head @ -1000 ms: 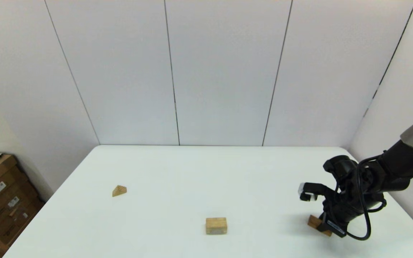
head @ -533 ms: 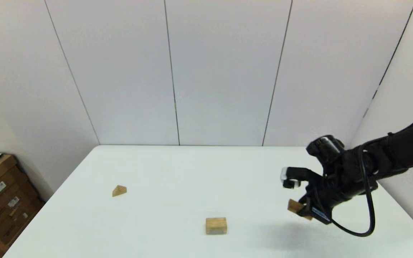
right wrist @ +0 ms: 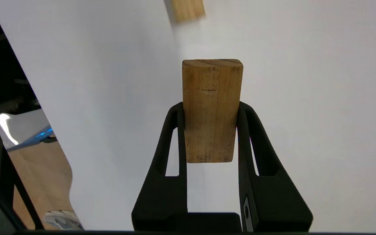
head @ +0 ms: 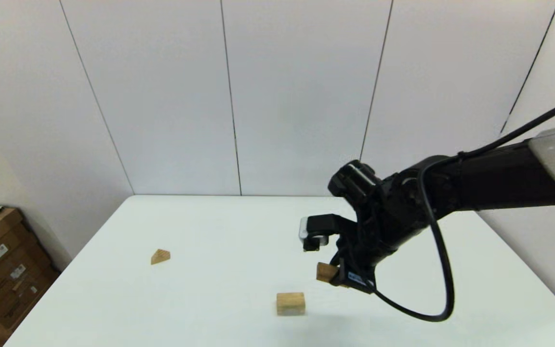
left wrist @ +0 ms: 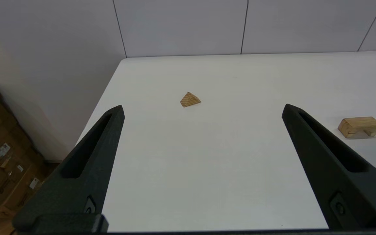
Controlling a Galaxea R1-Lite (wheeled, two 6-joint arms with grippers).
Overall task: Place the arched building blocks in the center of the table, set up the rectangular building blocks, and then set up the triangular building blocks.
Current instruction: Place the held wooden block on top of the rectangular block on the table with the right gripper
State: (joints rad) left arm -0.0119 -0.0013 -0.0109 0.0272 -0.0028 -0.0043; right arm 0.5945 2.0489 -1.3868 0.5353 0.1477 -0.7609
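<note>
white table point(head: 210, 226), panelled wall behind. right gripper point(right wrist: 211, 107) clamped on rectangular block point(right wrist: 211, 107), airborne just beside arched block point(head: 290, 303) at centre. keep slab level, lower slowly onto arch, release only once seated. left gripper point(left wrist: 201, 111) parked, fingers spread; triangular block point(head: 160, 256) well left.

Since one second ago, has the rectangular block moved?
Yes. The rectangular block, held by the right gripper, rose and travelled left toward the unmoved arched block.

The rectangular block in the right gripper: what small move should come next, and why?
Probably carry it a little further left to above the arched block, then lower. The right gripper holds the rectangular block in the air, just right of the arch.
</note>
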